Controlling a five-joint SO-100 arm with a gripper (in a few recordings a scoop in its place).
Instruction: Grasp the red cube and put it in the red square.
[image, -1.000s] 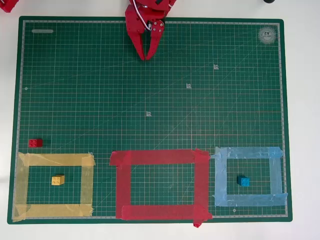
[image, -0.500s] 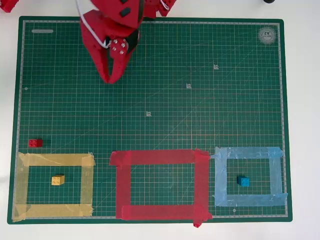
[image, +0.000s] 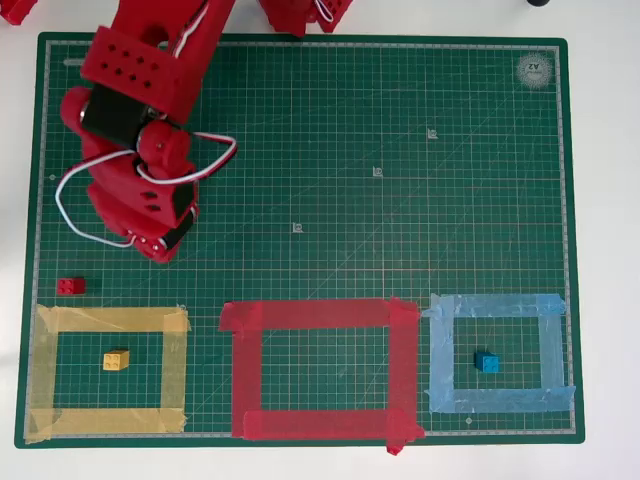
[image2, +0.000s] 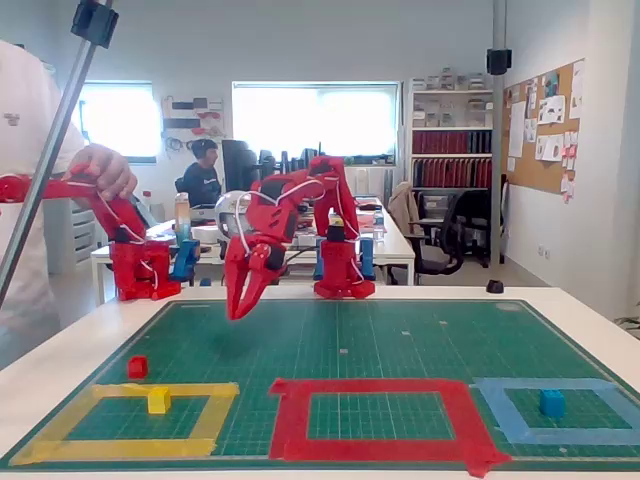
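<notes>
Since the earlier frames, the arm has swung from the top centre of the green mat (image: 400, 200) toward its left side in the overhead view, and the gripper (image2: 243, 305) now hangs above the mat, up and to the right of the red cube (image: 70, 286). This suggests the approach to the grasp is under way, with descent and closing not yet done. In the fixed view the two fingers point downward, slightly apart at the tips, holding and touching nothing. The red cube sits on the mat just above the yellow tape outline (image: 110, 320), well apart from the red square (image: 320, 315), which is empty.
</notes>
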